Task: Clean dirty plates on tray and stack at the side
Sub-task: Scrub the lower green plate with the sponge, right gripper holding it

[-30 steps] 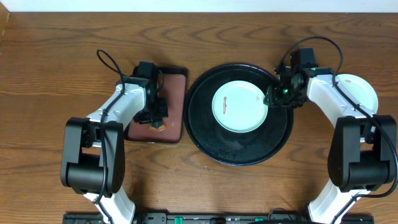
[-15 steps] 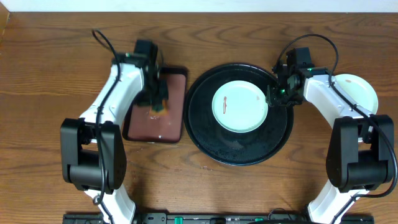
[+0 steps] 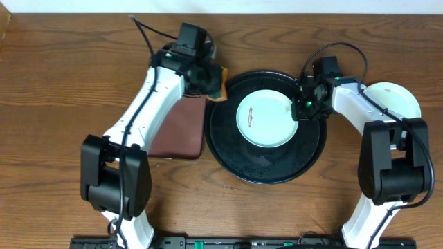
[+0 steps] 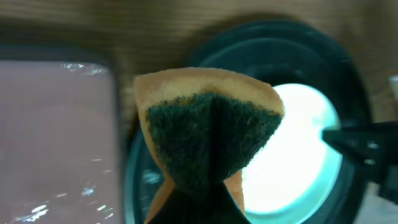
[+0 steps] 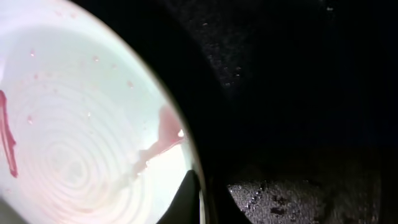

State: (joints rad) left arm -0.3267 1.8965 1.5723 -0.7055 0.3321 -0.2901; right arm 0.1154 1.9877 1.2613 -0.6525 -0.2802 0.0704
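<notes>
A pale mint-blue plate (image 3: pixel 266 119) with a thin reddish smear lies in the middle of the large round black tray (image 3: pixel 266 164). My right gripper (image 3: pixel 302 108) is at the plate's right edge, with its fingers on either side of the rim (image 5: pixel 208 193). The plate (image 5: pixel 81 124) shows red smears in the right wrist view. My left gripper (image 3: pixel 211 77) is shut on an orange sponge with a green scouring face (image 4: pixel 208 149). It holds the sponge above the tray's upper-left rim, left of the plate (image 4: pixel 298 149). Another pale plate (image 3: pixel 401 100) lies on the table at the far right, partly under my right arm.
A rectangular maroon tray (image 3: pixel 181 128) lies left of the black tray, and it also shows in the left wrist view (image 4: pixel 56 137). The wooden table (image 3: pixel 55 83) surrounds both trays. Both arm bases stand at the front edge.
My left gripper lifted the sponge off the maroon tray and carried it right and back to the black tray's upper-left rim. My right gripper has stayed at the plate's edge.
</notes>
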